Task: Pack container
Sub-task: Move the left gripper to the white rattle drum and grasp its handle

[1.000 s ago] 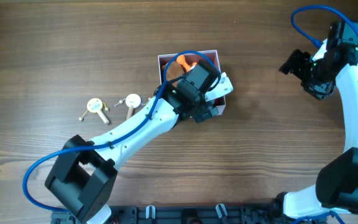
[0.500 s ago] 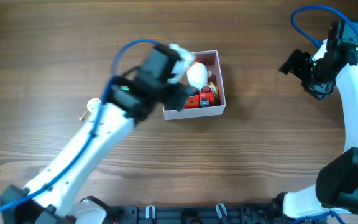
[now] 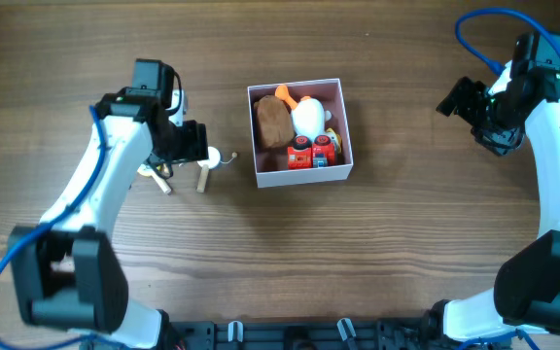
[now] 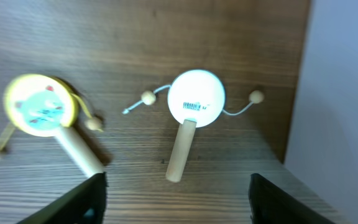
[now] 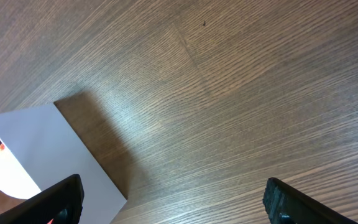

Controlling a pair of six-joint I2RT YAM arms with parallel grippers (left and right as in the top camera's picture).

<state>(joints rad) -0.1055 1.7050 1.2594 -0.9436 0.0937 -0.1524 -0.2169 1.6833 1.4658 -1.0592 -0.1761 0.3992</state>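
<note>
The container [image 3: 300,176] is a square white box at the table's middle; its white wall shows in the left wrist view [image 4: 344,93] and the right wrist view [image 5: 55,146]. It holds a brown toy [image 3: 272,123], a white and orange toy [image 3: 306,116] and red toy cars [image 3: 313,152]. My left gripper [image 3: 192,144] is open and empty above two small handled drum toys, one white [image 4: 196,99] and one yellow [image 4: 40,106]; its jaws [image 4: 176,205] hang just short of the white drum's handle. My right gripper [image 3: 463,101] is open and empty, far right of the container.
The drum toys lie on bare wood left of the container, the white one [image 3: 212,156] nearer it and the yellow one [image 3: 148,168] partly under my left arm. The right wrist view shows bare wood beside the container's corner between open jaws [image 5: 179,208].
My left arm has swung from over the container to the left and now hangs over the drum toys. The container's inside, with the brown toy, is uncovered. The right arm has not moved.
</note>
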